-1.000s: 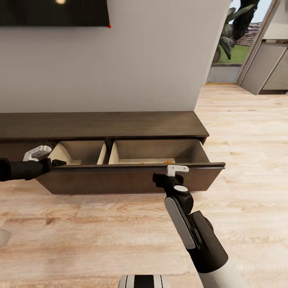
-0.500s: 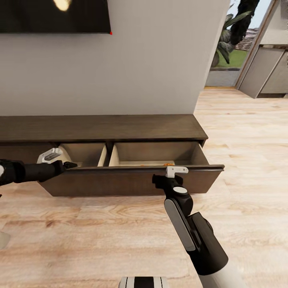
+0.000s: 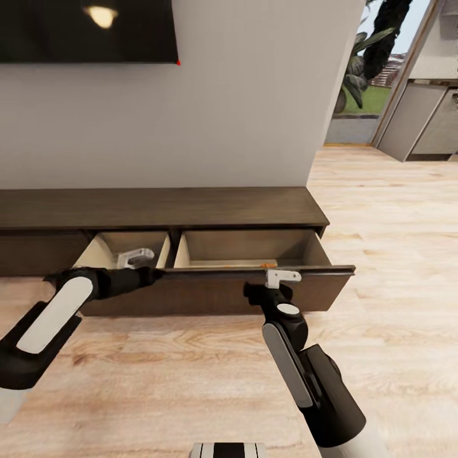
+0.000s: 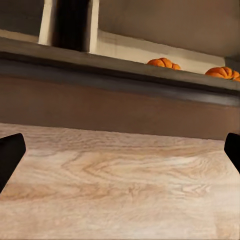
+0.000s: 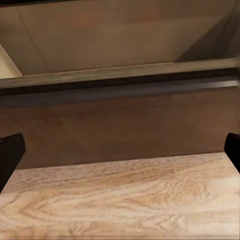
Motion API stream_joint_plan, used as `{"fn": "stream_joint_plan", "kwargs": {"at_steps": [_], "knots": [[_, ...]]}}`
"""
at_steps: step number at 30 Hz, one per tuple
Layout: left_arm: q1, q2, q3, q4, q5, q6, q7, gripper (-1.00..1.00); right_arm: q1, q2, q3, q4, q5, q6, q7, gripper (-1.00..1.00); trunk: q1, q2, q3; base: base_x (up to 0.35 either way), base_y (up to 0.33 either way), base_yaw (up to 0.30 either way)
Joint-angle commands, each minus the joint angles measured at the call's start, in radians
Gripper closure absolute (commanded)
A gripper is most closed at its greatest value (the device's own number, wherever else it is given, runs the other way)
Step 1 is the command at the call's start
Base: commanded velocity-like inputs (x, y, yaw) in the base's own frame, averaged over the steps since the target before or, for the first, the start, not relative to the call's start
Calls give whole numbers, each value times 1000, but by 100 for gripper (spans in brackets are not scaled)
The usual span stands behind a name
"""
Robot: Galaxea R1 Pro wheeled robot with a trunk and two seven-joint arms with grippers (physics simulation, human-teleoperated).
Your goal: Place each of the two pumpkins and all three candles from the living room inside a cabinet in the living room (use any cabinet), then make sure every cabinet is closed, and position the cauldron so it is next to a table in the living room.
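Pumpkins (image 4: pixel 162 62) lie in the drawer (image 3: pixel 254 289) beyond left hand (image 3: pixel 149 270).

A long, low, dark brown wooden cabinet (image 3: pixel 165 207) stands against the pale wall on the light wood-plank floor (image 3: pixel 191 375), its flat top bare. Its wide drawer (image 3: pixel 216 289) is pulled out, showing two pale compartments side by side. In the right-hand compartment sit two small, bright orange ribbed pumpkins (image 4: pixel 162 62), near each other behind the dark front panel.
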Motion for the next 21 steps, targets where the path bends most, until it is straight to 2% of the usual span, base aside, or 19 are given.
{"fn": "stream_joint_plan", "kwargs": {"at_steps": [1, 2, 4, 5, 6, 7, 9, 10, 11, 12, 13, 14, 15, 16, 17, 19, 21], "knots": [[-1, -28, -38, -1, -51, -9, 11, -100, 13, -4, 0, -1, -9, -12, -10, -100, 0, 0, 1, 0, 0, 0], [-1, -50, -84, -1, -92, -56, 13, -100, 33, -12, 0, -1, -8, -30, -10, -100, 0, 0, 2, 0, 0, 0], [-1, -57, -126, -1, -107, -135, 19, -100, 48, -20, -1, -1, -7, -39, -10, -100, 0, 0, 5, 0, 0, 0], [-1, -59, -162, -1, -112, -198, 31, -100, 57, -25, -1, 0, -7, -42, -9, -100, 0, 0, 7, 0, 0, 0], [-1, -60, -276, -1, -120, -361, 116, -100, 78, -35, -1, 0, -7, -46, -9, -100, 0, 0, 9, 0, 0, 0], [-1, -60, -296, -1, -121, -389, 136, -100, 82, -37, -1, 0, -7, -47, -9, -100, 0, 0, 10, 0, 0, 0], [-1, -60, -375, -1, -123, -493, 208, -100, 96, -42, -1, 0, -6, -48, -9, -100, 0, 0, 13, 0, 0, 0], [-1, -59, -467, -1, -133, -612, 270, -100, 121, -51, -2, 2, -5, -62, -7, -100, 0, 0, 15, 0, 0, 0], [-1, -58, -504, -1, -146, -663, 293, -100, 133, -58, -1, 5, -5, -77, -6, -100, 0, 0, 16, 0, 0, 0], [-1, -56, -566, -1, -174, -744, 343, -100, 145, -71, -1, 10, -5, -112, -5, -100, 0, 0, 17, 0, 0, 0], [-1, -54, -713, -1, -240, -882, 500, -100, 161, -89, 2, 13, -6, -171, -4, -100, 0, 0, 17, 0, 0, 0], [-1, -55, -756, -1, -260, -917, 555, -100, 167, -91, 3, 13, -6, -179, -3, -100, 0, 0, 17, 0, 0, 0], [-1, -56, -777, -1, -270, -932, 580, -100, 169, -92, 3, 14, -6, -183, -2, -100, 0, 0, 17, 0, 0, 0], [-1, -56, -823, 0, -288, -962, 626, -100, 173, -93, 3, 14, -5, -187, -1, -100, 0, 0, 17, 0, 0, 0], [-1, -54, -928, 12, -310, -1021, 687, -100, 179, -95, 3, 26, -3, -195, 0, -100, 0, 0, 17, 0, 0, 0], [-1, -53, -970, 18, -317, -1061, 706, -100, 180, -96, 3, 39, 0, -202, 1, -100, 0, 0, 17, 0, 0, 0], [-1, -34, -1036, 31, -315, -1110, 719, -100, 181, -99, 3, 59, 20, -243, 1, -100, 0, 0, 17, 0, 0, 0]]}}
